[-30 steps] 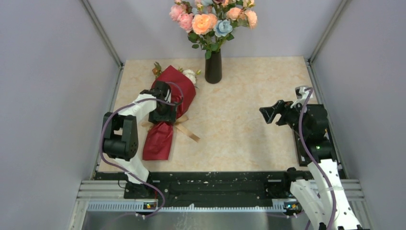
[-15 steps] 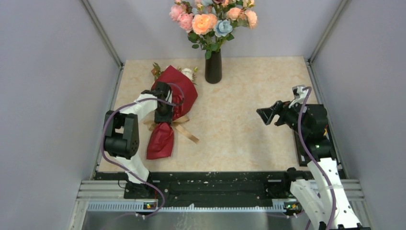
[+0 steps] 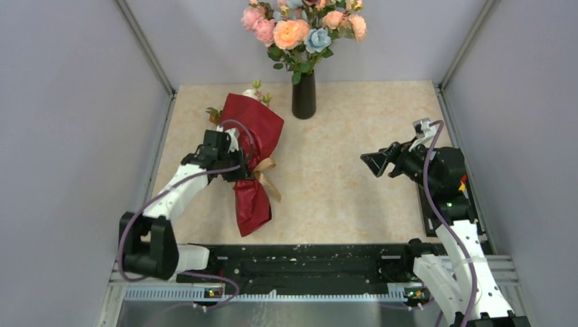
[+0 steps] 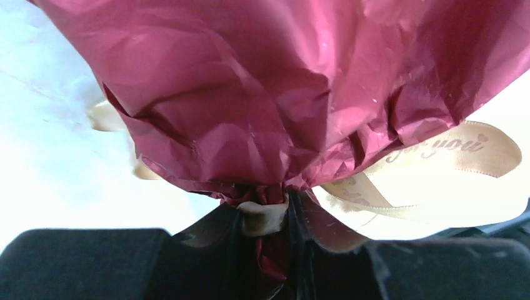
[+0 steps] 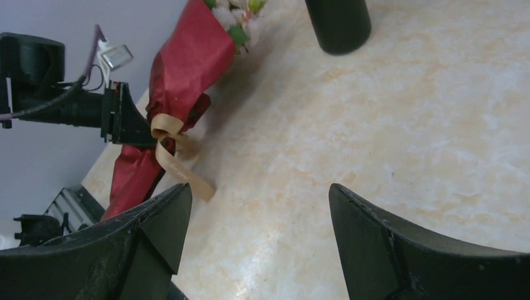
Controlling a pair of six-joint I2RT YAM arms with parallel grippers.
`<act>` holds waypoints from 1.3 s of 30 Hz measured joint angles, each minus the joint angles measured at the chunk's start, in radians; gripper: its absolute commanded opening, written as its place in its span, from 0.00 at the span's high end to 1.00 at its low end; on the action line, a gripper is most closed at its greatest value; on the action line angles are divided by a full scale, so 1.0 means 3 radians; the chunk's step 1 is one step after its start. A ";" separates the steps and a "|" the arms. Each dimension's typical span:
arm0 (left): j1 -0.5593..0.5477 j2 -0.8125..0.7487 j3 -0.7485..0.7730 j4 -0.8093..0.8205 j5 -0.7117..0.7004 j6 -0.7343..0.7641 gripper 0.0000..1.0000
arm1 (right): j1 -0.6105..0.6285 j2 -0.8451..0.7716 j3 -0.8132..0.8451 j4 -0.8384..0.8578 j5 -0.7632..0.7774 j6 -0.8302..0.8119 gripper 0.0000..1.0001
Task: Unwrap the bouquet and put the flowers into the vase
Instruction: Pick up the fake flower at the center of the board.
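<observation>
The left gripper (image 4: 262,215) is clamping the bouquet (image 3: 249,146) at its pinched waist. In the left wrist view its two dark fingers are pressing in from either side, right where the tan ribbon (image 4: 437,159) is knotting the maroon paper together. From above, the bouquet is lying at about 10 o'clock from the middle of the table (image 3: 354,136). Its wide end is pointing toward 12 o'clock and its narrow tail is trailing toward 6 o'clock. Whether the wide end is resting on the surface or riding just above it cannot be told. The flowers (image 3: 255,93) are peeking out of that wide end as a few pale blooms and green leaves, and the paper is hiding their stems.

The vase (image 3: 303,95) is standing upright at the 12 o'clock edge of the table, near the bouquet's wide end at roughly its 2 o'clock, but not touching it. It is carrying a bunch of larger peach, pink and blue blooms (image 3: 300,30).

The right gripper (image 3: 371,162) is hovering over the 3 o'clock side of the table, well apart from the bouquet and aiming toward 9 o'clock. Its fingers (image 5: 400,250) are standing wide apart with only bare tabletop showing between them — nothing is being held there.
</observation>
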 measured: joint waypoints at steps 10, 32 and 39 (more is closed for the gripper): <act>-0.0125 -0.1600 -0.1049 0.1235 0.0778 -0.0837 0.82 | 0.0582 0.0191 -0.0384 0.0855 -0.0140 0.0581 0.14; -0.0696 -0.2359 -0.1213 0.2661 0.1395 -0.1502 0.87 | 0.2556 0.1600 0.0237 0.2513 0.0376 0.0872 0.11; -0.0730 -0.2448 -0.1175 0.2719 0.1428 -0.1516 0.89 | 0.2613 0.1925 0.0486 0.2698 0.0290 0.0954 0.11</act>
